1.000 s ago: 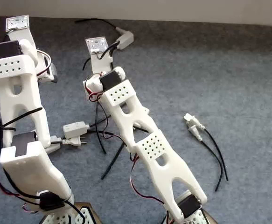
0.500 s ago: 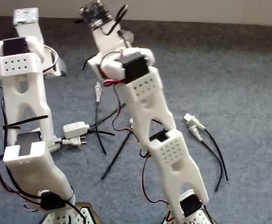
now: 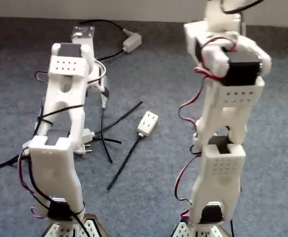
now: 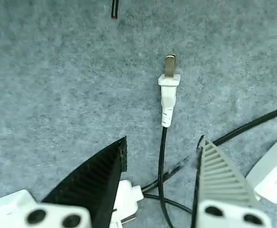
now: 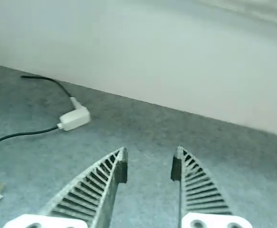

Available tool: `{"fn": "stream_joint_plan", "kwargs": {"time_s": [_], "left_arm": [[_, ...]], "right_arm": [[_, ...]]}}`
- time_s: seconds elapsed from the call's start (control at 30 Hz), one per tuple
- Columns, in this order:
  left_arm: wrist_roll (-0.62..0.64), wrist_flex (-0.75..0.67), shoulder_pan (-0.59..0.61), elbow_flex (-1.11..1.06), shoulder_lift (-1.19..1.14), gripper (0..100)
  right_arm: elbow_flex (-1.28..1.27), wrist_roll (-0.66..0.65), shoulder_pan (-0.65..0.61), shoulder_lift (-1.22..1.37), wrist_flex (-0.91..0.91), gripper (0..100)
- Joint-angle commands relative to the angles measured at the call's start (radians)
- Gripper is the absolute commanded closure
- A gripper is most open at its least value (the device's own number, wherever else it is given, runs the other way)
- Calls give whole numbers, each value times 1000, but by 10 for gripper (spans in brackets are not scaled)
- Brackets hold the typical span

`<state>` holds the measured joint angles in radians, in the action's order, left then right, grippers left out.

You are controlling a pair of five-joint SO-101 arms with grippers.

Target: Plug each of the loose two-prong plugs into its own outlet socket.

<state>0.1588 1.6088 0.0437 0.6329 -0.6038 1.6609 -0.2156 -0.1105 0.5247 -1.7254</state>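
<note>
The left claw (image 4: pixel 162 142) is held wide open above the grey-covered bench (image 3: pixel 277 148), with nothing gripped between its 2 fingers, 1 black and 1 white. Just ahead of the fingertips, a loose white two-prong plug (image 4: pixel 168 84) is seen lying flat, its 2 prongs turned away from the claw. Its black cable (image 4: pixel 161 161) is run back between the open fingers, and no contact with either finger can be made out.

A white outlet socket (image 3: pixel 147 123) is found near the middle of the bench, between the 2 arms and apart from the plug, with a black lead trailing from it toward the arm bases. A 2nd white socket (image 5: pixel 74 119) is placed at the far edge of the bench near the wall, also on a black lead. A further white block (image 3: pixel 88 134) is partly hidden behind the left arm (image 3: pixel 67 98), and what it is cannot be told.

The right arm (image 3: pixel 227 108) is raised high off the bench. The right claw (image 5: pixel 150 154) is parted moderately, with nothing held, and is pointed toward the far wall (image 5: pixel 176 57).
</note>
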Motion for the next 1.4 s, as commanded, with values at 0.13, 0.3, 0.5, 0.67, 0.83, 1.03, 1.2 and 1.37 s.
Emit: {"fn": "stream_joint_plan", "kwargs": {"time_s": [0.13,0.3,0.5,0.67,0.83,1.03,1.2,1.37], "left_arm": [[130,18,-44,257,-199,761],[161,60,-67,412,-300,761],[169,92,-71,507,-427,762],[170,107,-58,575,-453,762],[216,84,-61,578,-492,774],[212,80,-54,578,-504,822],[210,80,-54,578,-506,825],[207,60,-62,572,-509,825]], "right_arm": [[-286,-11,206,-59,-42,839],[-420,-11,242,-54,-41,839],[-455,-11,243,-53,-41,839],[-453,-11,240,-53,-41,839],[-455,-11,243,-53,-41,839],[-455,-11,243,-53,-41,839],[-455,-11,246,-53,-41,839],[-455,-11,275,-53,-41,839]]}}
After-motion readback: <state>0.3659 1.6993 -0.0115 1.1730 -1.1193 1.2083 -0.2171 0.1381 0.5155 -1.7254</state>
